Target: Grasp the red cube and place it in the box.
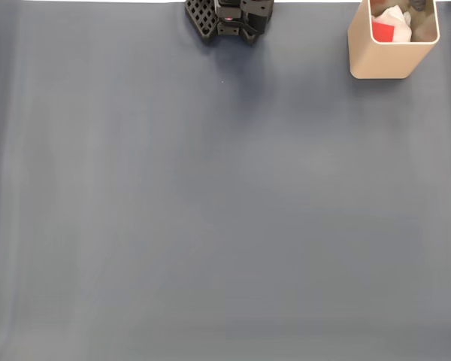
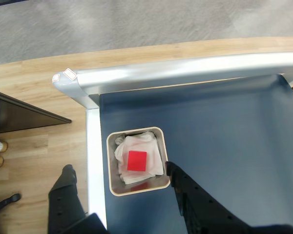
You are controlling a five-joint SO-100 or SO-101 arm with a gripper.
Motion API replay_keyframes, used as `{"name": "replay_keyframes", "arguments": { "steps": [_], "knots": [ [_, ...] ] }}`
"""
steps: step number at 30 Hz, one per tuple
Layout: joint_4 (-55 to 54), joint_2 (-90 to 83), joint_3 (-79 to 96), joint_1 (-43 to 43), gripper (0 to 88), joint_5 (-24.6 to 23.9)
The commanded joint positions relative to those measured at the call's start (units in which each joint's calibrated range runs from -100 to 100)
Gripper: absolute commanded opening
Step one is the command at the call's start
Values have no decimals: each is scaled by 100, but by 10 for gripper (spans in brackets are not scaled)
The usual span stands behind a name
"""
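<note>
Red against white, the red cube (image 2: 136,160) lies inside the box (image 2: 110,161) in the wrist view, resting flat on crumpled white paper (image 2: 147,142) that fills the container. The beige box stands upright on the dark blue-grey surface (image 2: 224,131), close to the surface's pale metal edge (image 2: 92,161) at its left. Left of that edge runs a wooden floor (image 2: 29,146). The jaws (image 2: 119,187) stand released and wide apart, holding nothing: one black finger (image 2: 66,195) reaches up at the lower left, over the floor side, and the other finger (image 2: 185,187) rises at the lower right, over the blue surface. The box sits between the two fingers, and the cube lies just beyond the gap between them, apart from both.

In the fixed view, a black part of the arm (image 1: 229,19) shows at the top centre. To its right, in the top right corner, the box (image 1: 383,60) stands on the surface (image 1: 210,210), with the cube (image 1: 383,32) and white paper (image 1: 398,19) visible inside.
</note>
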Motion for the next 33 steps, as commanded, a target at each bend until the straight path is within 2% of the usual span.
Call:
{"name": "replay_keyframes", "arguments": {
  "steps": [1,22,25,33],
  "knots": [
    [-138,-152,-171,18,440,-34],
    [-229,-239,-25,32,428,-24],
    [-229,-239,-25,82,368,-20],
    [-245,-317,2,394,78,20]
  ]
}}
